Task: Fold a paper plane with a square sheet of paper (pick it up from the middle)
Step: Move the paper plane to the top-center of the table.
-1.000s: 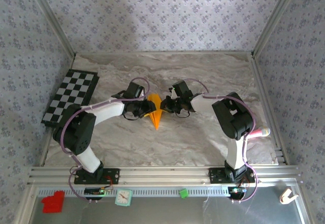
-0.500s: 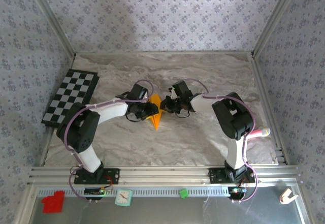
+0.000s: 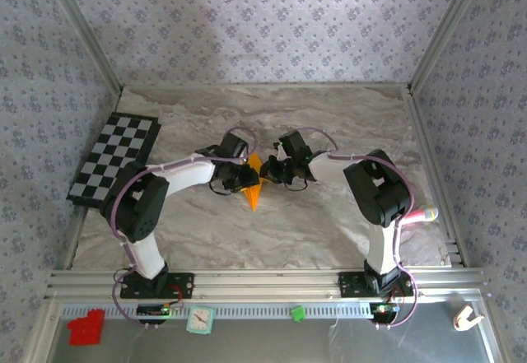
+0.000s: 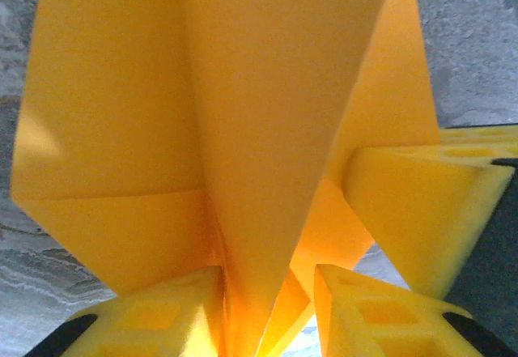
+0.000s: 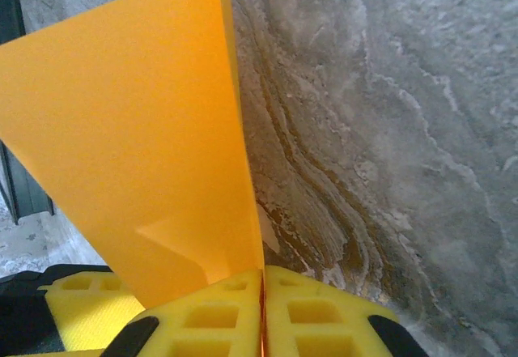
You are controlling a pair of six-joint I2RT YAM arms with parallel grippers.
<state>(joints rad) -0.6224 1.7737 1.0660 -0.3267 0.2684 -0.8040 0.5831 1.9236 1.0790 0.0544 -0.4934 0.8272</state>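
Pinching the paper plane (image 3: pixel 254 186) from both flanks appears to be the purpose of the present arrangement. The dart is found at the middle of the table (image 3: pixel 346 124), its point turned toward the arm bases. It is met by one gripper on each side, so that a crease can be pressed or a wing turned without the paper sliding.

The right gripper (image 5: pixel 263 304) is closed flat on the paper. In the right wrist view its two yellow pads (image 5: pixel 324 316) are seen pressed together with only the orange edge between them, and the sheet rises from that nip as a smooth panel. This hold is judged to serve as the anchor.

The left gripper (image 4: pixel 267 312) is set astride the central fold. Its jaws are narrow, with the layered ridge running down between them and a slit of light showing at one side, so it cannot be told whether the fold is actually clamped.

The left arm (image 3: pixel 177 174) is stretched forward and bent inward at the elbow, its wrist laid low and pointed rightward at the plane. The right arm (image 3: pixel 375 186) is folded more tightly, with the upper link raised and the forearm reaching leftward. The two wrists are brought near each other, with only the paper between them.
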